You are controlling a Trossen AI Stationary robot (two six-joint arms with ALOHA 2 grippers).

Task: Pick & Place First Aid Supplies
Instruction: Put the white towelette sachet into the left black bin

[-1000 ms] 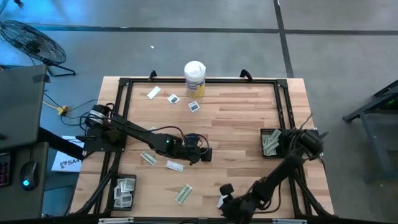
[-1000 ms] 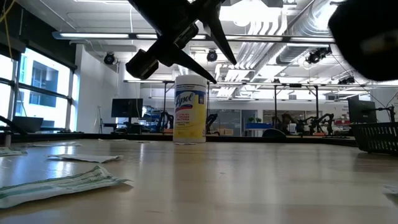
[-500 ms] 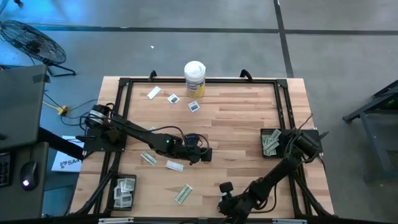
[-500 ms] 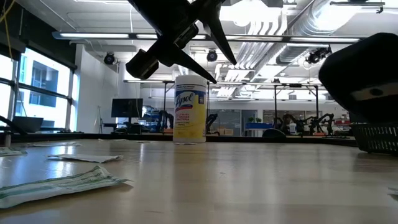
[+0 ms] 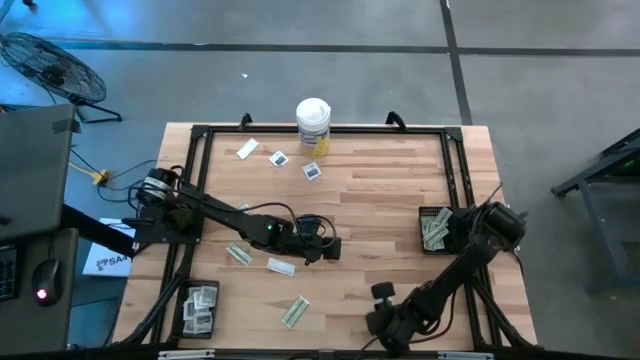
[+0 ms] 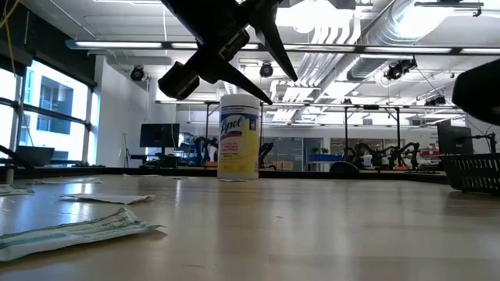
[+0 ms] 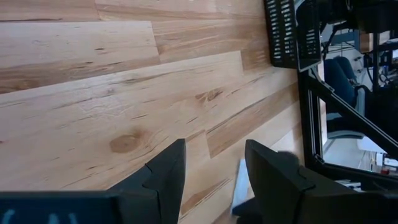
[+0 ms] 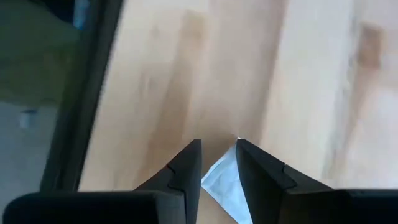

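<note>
First aid supplies lie scattered on the wooden table: white packets (image 5: 247, 150), (image 5: 278, 158), (image 5: 313, 171) at the far side, pale-green wrappers (image 5: 238, 254), (image 5: 295, 311) and a white one (image 5: 281, 266) nearer. My right gripper (image 8: 218, 144) is at the near edge (image 5: 378, 322), part open over a white packet (image 8: 222, 177). My left gripper (image 5: 330, 248) hangs open above the table's middle, with nothing between its fingers (image 7: 214, 146). My right gripper holds nothing yet; its two parted fingers are at a corner of a white packet. The fingers slant down at the table from above. The view is blurred, so I cannot tell whether the packet is clear of the wood.
A tall white canister (image 5: 313, 126) with a yellow label stands at the far edge. A black basket (image 5: 197, 308) with packets sits at the near left, another (image 5: 433, 230) at the right. A black frame (image 5: 455, 170) runs around the table.
My right gripper has gone along the near edge toward the table's right and its wrist has tipped and rolled. In the low view its dark bulk has slid off to the right.
</note>
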